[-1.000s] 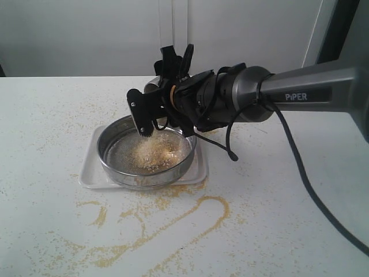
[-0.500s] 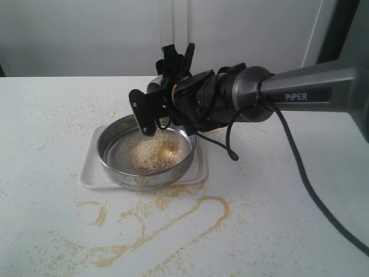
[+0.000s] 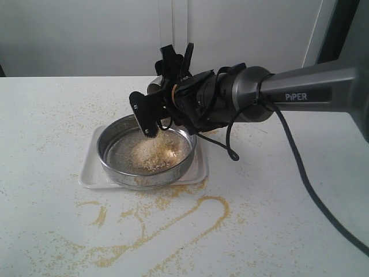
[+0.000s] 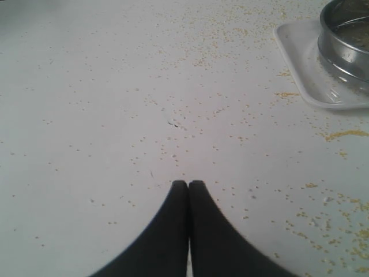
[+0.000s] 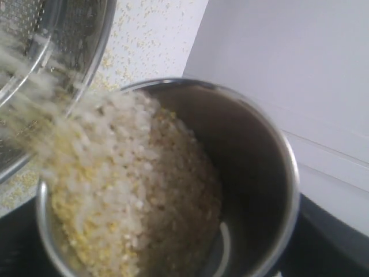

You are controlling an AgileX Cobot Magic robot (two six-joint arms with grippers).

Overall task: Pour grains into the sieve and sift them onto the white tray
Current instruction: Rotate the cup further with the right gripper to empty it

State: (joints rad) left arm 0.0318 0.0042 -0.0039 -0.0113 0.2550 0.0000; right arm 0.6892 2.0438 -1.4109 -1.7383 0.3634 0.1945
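Tabletop (image 3: 46, 115) open on the left and front of the sieve (image 3: 109, 158)

The white table runs back to a plain pale wall (image 3: 86, 34), meeting it along a straight far edge. Open room lies to the left of the tray and in front of it. Loose granules (image 3: 173, 225) are scattered over the surface and gather into curling yellow trails just in front of the tray.

The right arm (image 3: 305, 86) reaches in nearly level from the right with its wrist rolled over, and a black cable (image 3: 305, 184) sags beneath it. The white tray (image 3: 86, 173) sits flat left of centre, and the sieve rests inside it, nearly filling it.

The right gripper (image 3: 158, 86), jaws spread wide, clasps a steel cup (image 5: 259, 173) tipped above the sieve's far rim. From outside, the cup is mostly hidden behind the fingers, so its exact tilt is hard to judge. The grains (image 3: 151, 154) spill over its lip and heap on the mesh.

The left gripper (image 4: 188, 184) points across the table well away from the tray, jaws pressed together and holding nothing.
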